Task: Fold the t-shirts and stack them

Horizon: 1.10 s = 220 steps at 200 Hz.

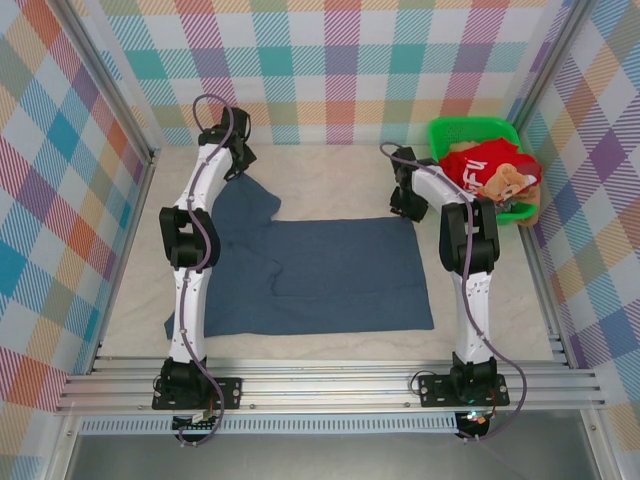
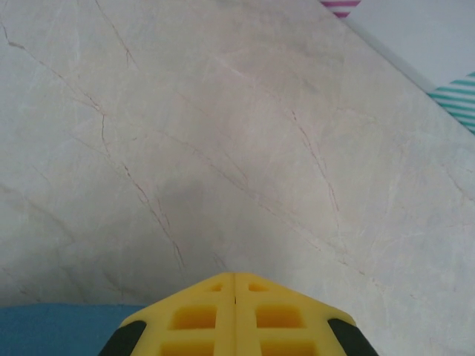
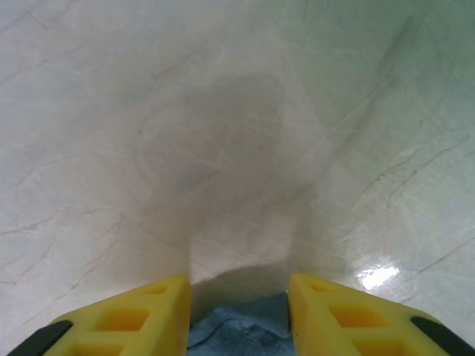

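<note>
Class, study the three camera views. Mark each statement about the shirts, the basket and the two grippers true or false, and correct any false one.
1. The blue t-shirt lies spread out on the table. True.
2. The red t-shirt lies flat on the table beside the blue one. False: it sits bunched in the green basket.
3. On the left gripper, the jaws are shut together. True.
4. On the right gripper, the jaws are pressed tight together. False: they stand apart, with blue cloth showing between them.
5. The green basket stands at the far right of the table. True.
</note>
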Available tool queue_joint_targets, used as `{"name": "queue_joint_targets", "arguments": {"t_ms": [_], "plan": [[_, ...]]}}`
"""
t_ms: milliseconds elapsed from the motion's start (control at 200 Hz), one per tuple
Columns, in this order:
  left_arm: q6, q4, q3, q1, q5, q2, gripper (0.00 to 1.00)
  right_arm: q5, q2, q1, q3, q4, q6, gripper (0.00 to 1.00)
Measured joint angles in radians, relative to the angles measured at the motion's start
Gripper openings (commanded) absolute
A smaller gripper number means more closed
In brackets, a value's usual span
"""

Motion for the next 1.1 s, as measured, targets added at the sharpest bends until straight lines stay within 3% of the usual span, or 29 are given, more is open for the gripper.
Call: {"name": "queue_joint_targets", "arguments": {"t_ms": [245, 460, 805, 1100], "plan": [[0.000, 0.000, -0.003, 0.000, 0.011, 0.000, 0.00, 0.008, 0.000, 0.000, 0.000, -0.029, 0.001, 0.24], [0.000, 0.000, -0.025, 0.000, 0.016, -0.001, 0.00, 0.008, 0.013, 0.000, 0.027, -0.047, 0.010, 0.00], [0.000, -0.018, -0.049, -0.001, 0.014, -0.053, 0.00, 0.015, 0.004, 0.000, 0.020, -0.046, 0.015, 0.00], [0.000, -0.057, -0.139, -0.013, -0.014, -0.196, 0.00, -0.014, -0.155, 0.000, -0.076, -0.002, -0.015, 0.00]]}}
